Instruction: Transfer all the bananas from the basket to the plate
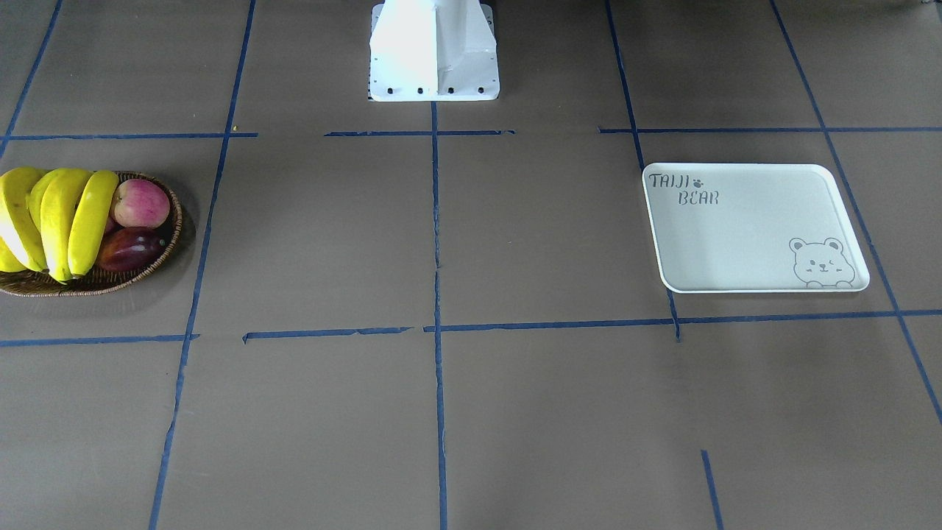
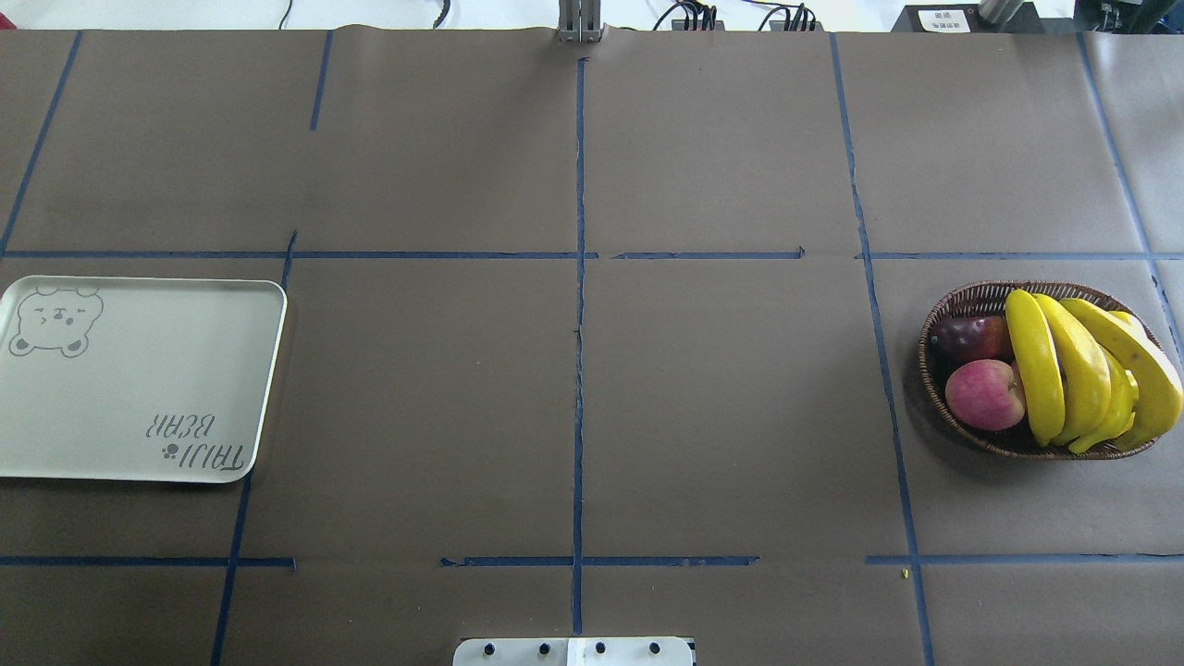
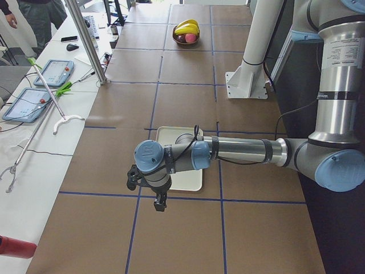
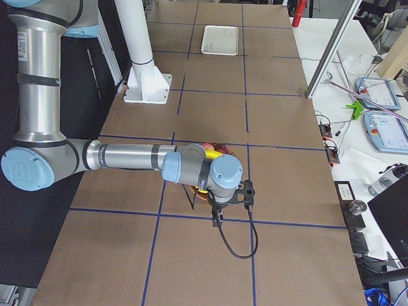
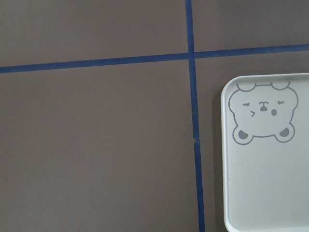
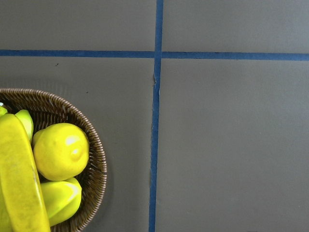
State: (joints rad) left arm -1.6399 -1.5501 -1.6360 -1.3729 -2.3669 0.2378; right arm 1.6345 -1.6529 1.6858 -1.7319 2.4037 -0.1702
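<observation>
Lying side by side in the basket [image 2: 930, 375] at the counter's [image 2: 721, 416] right end, the bananas [image 2: 1064, 370] lean against a red-pink apple [image 2: 985, 395] and a dark purple fruit [image 2: 971, 338]. The right pincer [image 4: 215, 220] hangs above the counter just beside the basket, outside its rim; whether it is spread or pressed together cannot be told. The plate [image 2: 139, 388] lies well apart at the left end. The left pincer [image 3: 159, 204] hangs just off the plate's edge near the bear drawing [image 5: 263, 116], and its state cannot be told either.
</observation>
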